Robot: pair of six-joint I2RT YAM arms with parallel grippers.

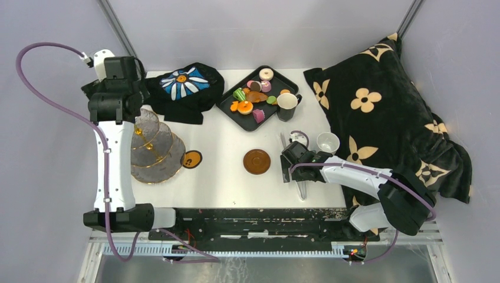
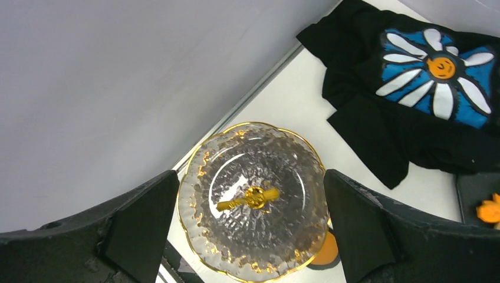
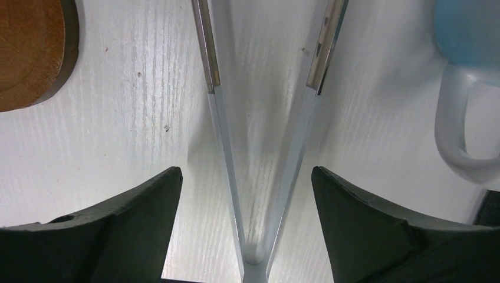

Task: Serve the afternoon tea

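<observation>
The three-tier clear gold-trimmed glass stand (image 1: 154,147) stands at the table's left. My left gripper (image 1: 121,94) hangs open above it, and in the left wrist view (image 2: 250,177) the top tier (image 2: 253,200) lies between its fingers. Toy pastries (image 1: 247,100) and a dark cup (image 1: 288,105) sit on a black tray (image 1: 282,78). A brown saucer (image 1: 257,161) and a white mug (image 1: 328,142) flank my right gripper (image 1: 293,165). It is open low over silver tongs (image 3: 259,177) that lie flat on the table. The saucer (image 3: 29,53) and the mug (image 3: 466,88) show at that view's edges.
A small orange round saucer (image 1: 191,159) lies beside the stand's base. The black cloth with a blue-white flower (image 1: 186,85) lies at the back left. The black blanket with tan flowers (image 1: 383,118) covers the right side. Grey walls close in the table.
</observation>
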